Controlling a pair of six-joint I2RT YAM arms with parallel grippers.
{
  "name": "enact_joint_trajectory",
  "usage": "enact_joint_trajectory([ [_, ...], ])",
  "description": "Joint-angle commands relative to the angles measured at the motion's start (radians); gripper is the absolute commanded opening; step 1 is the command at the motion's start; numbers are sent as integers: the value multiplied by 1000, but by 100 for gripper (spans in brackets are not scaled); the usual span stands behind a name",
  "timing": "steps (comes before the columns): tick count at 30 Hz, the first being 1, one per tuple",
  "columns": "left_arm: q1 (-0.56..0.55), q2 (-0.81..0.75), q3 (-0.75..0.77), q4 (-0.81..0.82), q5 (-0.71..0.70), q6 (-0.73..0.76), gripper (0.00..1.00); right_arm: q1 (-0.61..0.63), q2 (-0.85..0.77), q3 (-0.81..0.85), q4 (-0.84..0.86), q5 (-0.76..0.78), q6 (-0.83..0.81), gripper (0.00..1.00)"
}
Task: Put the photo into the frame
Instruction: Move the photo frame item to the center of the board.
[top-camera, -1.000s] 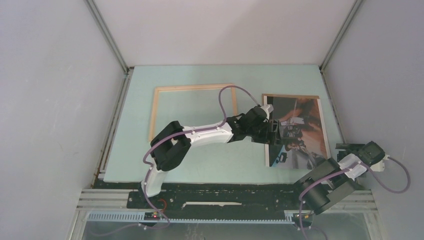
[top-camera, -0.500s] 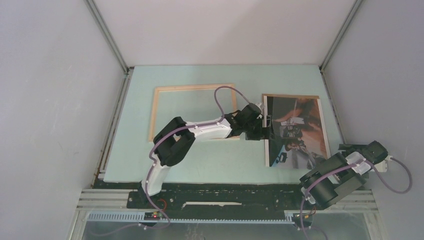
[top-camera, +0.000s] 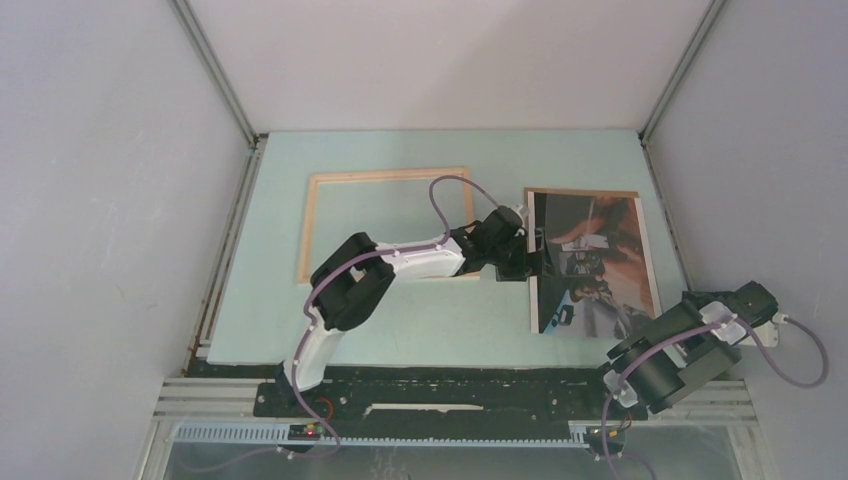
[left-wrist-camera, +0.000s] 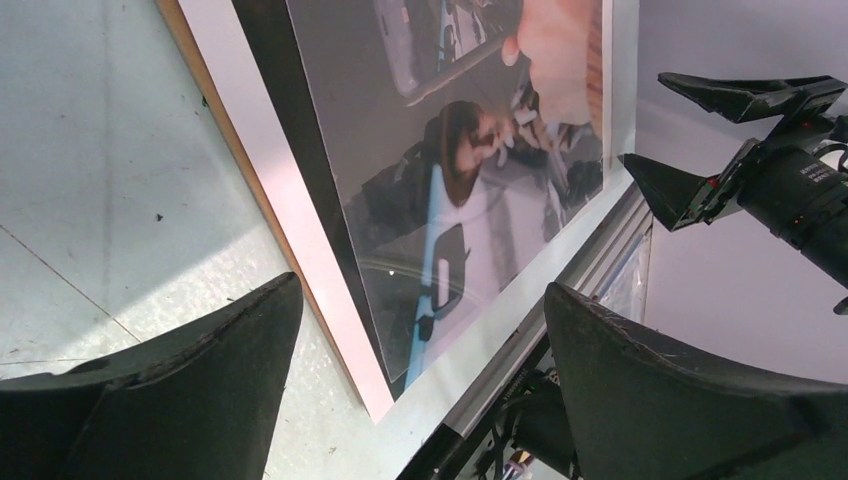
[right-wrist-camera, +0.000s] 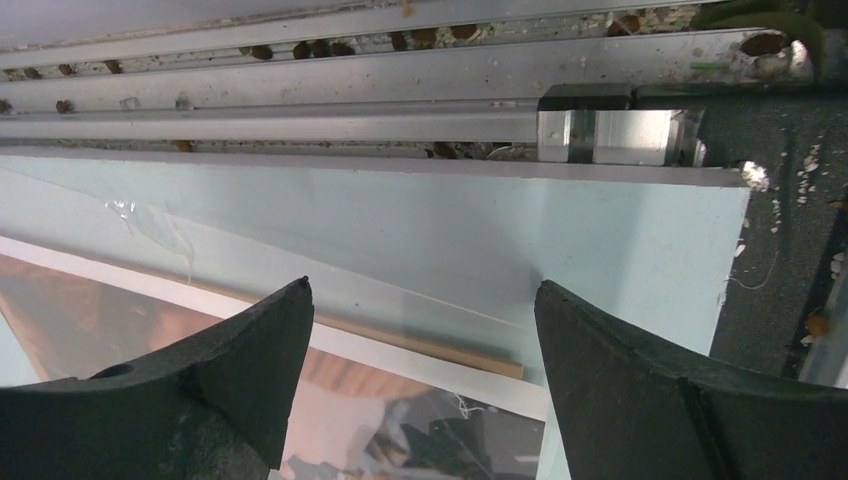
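- Black fingers (left-wrist-camera: 200, 380) of the left gripper (left-wrist-camera: 420, 300) are standing wide apart, and nothing is sitting between them.
- They are hovering just above the left long edge of the photo (left-wrist-camera: 450, 150), not touching it as far as the wrist view is showing.
- The fingers (right-wrist-camera: 680, 400) of the right gripper (right-wrist-camera: 420, 300) are also standing apart and are holding nothing.
- Below them, a corner of the photo and a bare strip of the pale green table (right-wrist-camera: 450, 230) are showing.
- The photo (top-camera: 595, 262) is lying flat on the right part of the table (top-camera: 400, 315), with the glossy dark picture facing up and a thin brown board edge showing along its border.
- The frame (top-camera: 310, 230) is lying flat on the left part of the table with its pale wood face up, beside the photo but apart from it.
- The left arm is reaching across the frame's near right corner toward the photo.
- The right gripper (top-camera: 697, 298) is staying low at the table's right edge, near the photo's near right corner.
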Motion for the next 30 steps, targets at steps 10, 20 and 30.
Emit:
enact_joint_trajectory([
  [10,39,36,41,51,14,-42,97,172,-58,20,-46,-64,-23,88],
  [20,72,23,36,17,8,-5,96,304,-161,20,-93,-111,-61,87],
  [30,48,-71,-83,-4,6,41,92,280,-124,55,-91,-2,-92,88],
])
